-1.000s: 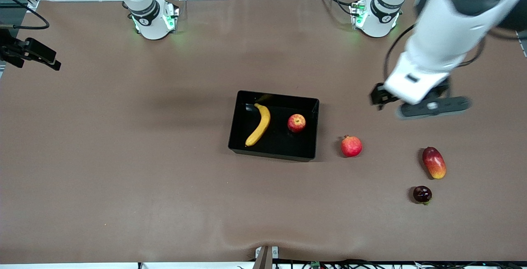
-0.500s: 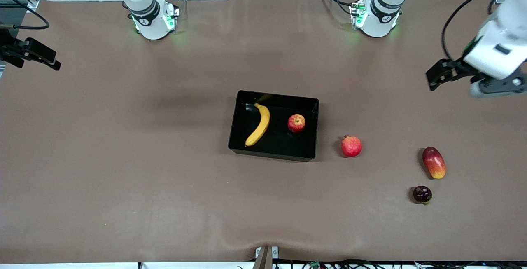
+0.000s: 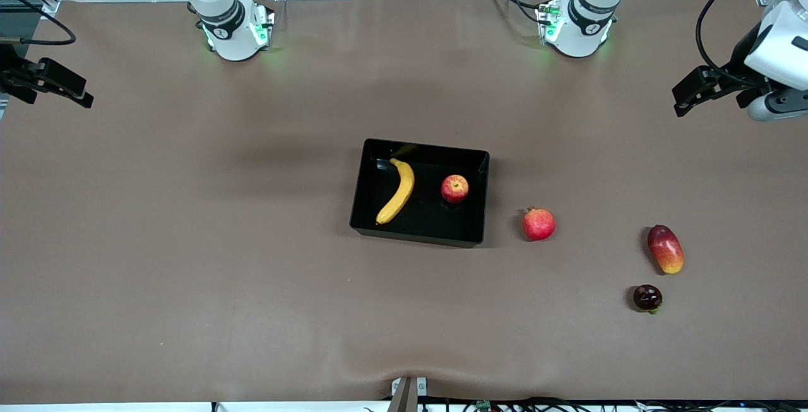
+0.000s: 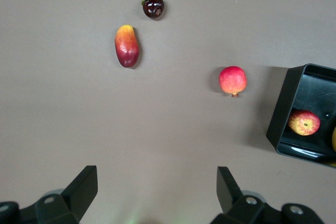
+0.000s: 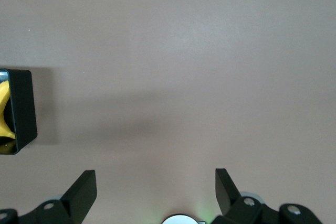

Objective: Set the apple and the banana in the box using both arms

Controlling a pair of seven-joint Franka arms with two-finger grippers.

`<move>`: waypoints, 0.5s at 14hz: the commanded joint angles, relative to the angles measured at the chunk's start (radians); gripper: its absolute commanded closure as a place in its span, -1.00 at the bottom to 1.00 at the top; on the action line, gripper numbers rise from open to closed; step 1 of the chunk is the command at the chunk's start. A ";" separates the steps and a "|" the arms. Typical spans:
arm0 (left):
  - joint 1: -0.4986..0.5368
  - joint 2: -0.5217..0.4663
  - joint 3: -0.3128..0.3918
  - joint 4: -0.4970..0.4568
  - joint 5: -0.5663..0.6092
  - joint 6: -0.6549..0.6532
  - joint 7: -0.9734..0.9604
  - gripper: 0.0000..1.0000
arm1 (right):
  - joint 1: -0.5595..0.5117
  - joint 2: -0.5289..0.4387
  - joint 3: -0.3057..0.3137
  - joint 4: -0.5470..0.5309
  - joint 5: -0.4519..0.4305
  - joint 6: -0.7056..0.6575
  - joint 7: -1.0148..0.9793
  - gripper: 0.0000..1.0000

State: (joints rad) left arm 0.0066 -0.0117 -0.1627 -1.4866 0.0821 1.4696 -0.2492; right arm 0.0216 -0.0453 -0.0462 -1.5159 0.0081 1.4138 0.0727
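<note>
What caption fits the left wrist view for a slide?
Open left gripper over bare table; mango, dark plum, pomegranate outside; apple in the box.

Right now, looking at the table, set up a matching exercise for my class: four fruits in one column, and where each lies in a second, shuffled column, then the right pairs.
Column one:
1. apple
2. banana
3. mango
4. pomegranate

Column two:
A. on the table beside the box, toward the left arm's end
B. in the box, at its side toward the right arm's end
C. on the table, next to a small dark fruit
D. in the box, at its side toward the left arm's end

Pairs: 1-D, 2-B, 3-C, 4-A
</note>
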 commanded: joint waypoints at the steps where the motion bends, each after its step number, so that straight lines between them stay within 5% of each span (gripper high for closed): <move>1: 0.006 -0.036 -0.001 -0.050 -0.021 0.021 0.008 -1.00 | 0.001 -0.004 -0.001 0.005 0.006 -0.004 -0.005 -1.00; 7: 0.013 -0.068 0.000 -0.070 -0.067 0.017 0.076 -1.00 | 0.003 -0.004 -0.001 0.005 0.006 -0.004 -0.004 -1.00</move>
State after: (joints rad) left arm 0.0052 -0.0375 -0.1673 -1.5196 0.0393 1.4718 -0.2233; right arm 0.0216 -0.0453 -0.0462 -1.5159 0.0081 1.4138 0.0727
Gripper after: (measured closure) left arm 0.000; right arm 0.000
